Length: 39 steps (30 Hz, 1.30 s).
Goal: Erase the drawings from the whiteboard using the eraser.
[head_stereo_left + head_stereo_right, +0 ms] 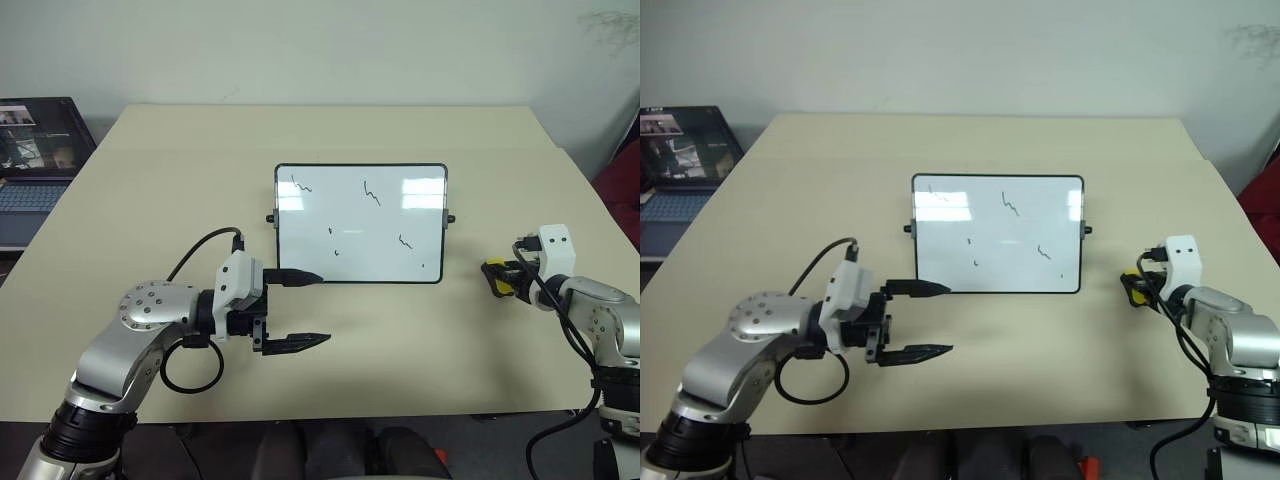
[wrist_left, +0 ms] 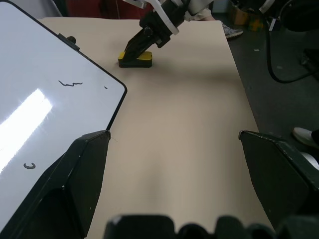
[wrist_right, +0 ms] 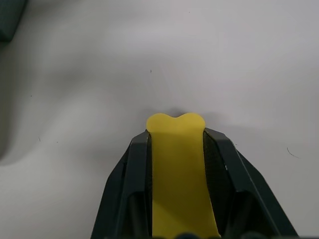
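Note:
The whiteboard (image 1: 360, 222) stands mid-table, black-framed, with several small dark drawings (image 1: 372, 195) scattered over it. The yellow eraser (image 1: 496, 277) with a dark underside rests on the table to the board's right. My right gripper (image 1: 503, 279) is shut on the eraser; in the right wrist view the yellow block (image 3: 179, 169) is squeezed between both black fingers. In the left wrist view the eraser (image 2: 137, 59) sits under the right gripper's fingers. My left gripper (image 1: 305, 310) hovers open near the board's lower left corner, holding nothing.
A laptop (image 1: 35, 165) with a lit screen stands off the table's far left. The tan table (image 1: 400, 340) has bare room in front of the board and behind it. Its right edge runs close to my right arm.

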Each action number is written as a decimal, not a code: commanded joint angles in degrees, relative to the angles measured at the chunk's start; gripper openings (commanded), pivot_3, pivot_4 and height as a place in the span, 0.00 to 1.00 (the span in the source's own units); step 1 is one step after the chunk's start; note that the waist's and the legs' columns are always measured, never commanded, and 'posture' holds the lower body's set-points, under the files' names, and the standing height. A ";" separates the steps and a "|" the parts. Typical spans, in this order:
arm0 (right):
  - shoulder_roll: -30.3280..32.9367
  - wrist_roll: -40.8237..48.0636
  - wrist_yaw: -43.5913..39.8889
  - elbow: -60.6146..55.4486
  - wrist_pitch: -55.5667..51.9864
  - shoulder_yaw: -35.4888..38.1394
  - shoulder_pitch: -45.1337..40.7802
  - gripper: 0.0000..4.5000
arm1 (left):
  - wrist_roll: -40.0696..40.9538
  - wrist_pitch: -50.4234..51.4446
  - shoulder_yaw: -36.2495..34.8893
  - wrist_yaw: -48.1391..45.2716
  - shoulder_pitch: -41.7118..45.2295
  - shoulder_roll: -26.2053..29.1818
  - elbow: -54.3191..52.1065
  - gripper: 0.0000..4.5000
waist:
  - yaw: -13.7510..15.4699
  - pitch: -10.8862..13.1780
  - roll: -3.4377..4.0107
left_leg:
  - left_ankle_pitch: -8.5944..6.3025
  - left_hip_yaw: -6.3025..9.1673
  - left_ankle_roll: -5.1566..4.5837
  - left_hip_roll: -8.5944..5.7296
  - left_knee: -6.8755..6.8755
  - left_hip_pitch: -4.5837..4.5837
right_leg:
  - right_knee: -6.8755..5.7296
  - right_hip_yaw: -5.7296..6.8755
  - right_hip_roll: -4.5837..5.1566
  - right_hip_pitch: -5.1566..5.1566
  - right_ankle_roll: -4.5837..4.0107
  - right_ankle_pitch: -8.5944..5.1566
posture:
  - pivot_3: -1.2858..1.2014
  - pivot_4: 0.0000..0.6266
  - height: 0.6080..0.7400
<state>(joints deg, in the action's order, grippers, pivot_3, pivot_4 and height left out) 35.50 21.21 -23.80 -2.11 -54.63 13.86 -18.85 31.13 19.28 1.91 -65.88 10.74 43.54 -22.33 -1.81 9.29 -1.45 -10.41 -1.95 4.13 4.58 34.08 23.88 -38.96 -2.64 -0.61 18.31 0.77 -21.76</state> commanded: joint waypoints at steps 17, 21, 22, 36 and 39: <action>-1.55 4.25 2.91 -28.70 -2.62 2.98 6.45 0.22 | -1.47 1.01 -9.94 19.82 -2.90 -5.98 -4.81 1.00 | 0.05 0.27 -0.01 | 0.00 0.04 0.01 0.00 -0.02 0.06 | 0.01 0.00 0.04 0.04 0.02 -0.01 | 0.52 0.24 1.00; -4.08 5.11 4.28 -32.74 -3.66 1.26 7.50 0.22 | -5.05 2.02 -12.17 28.14 -1.97 -7.44 -4.95 1.00 | 0.03 0.27 -0.01 | 0.00 0.06 0.01 0.00 -0.02 0.04 | -0.03 0.02 0.02 0.04 0.02 -0.01 | 0.52 0.24 1.00; -4.02 5.25 4.11 -33.10 -3.63 0.64 7.64 0.22 | -5.35 2.48 -12.48 29.71 -1.47 -7.82 -4.82 1.00 | 0.06 0.27 -0.01 | 0.00 0.06 0.01 0.00 -0.02 0.04 | -0.02 0.02 0.02 0.04 0.02 -0.01 | 0.52 0.24 1.00; -2.27 5.13 -0.95 -33.34 0.36 -9.71 -7.65 0.22 | -2.74 8.57 -16.05 31.56 0.36 -5.48 -2.67 1.00 | -0.07 0.34 -0.06 | 0.00 0.05 0.01 0.01 -0.03 0.04 | -0.02 0.00 0.00 0.08 0.01 -0.01 | 0.52 0.24 1.00; -3.98 3.12 -0.44 -31.19 1.91 -14.44 -12.55 0.22 | -3.20 8.84 -15.64 31.59 1.57 -5.43 -1.77 1.00 | 0.00 0.40 -0.17 | 0.00 0.07 0.01 0.01 -0.03 0.05 | -0.03 0.02 0.00 0.09 0.01 -0.01 | 0.52 0.24 1.00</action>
<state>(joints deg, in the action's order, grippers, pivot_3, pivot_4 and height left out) 32.17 25.47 -24.40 -33.28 -54.76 1.15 -29.97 27.74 28.30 -12.96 -34.36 11.49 37.41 -23.73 -1.81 9.69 -1.62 -10.41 -1.89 4.14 4.60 34.05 23.94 -38.98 -2.62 -0.61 18.39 0.78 -21.77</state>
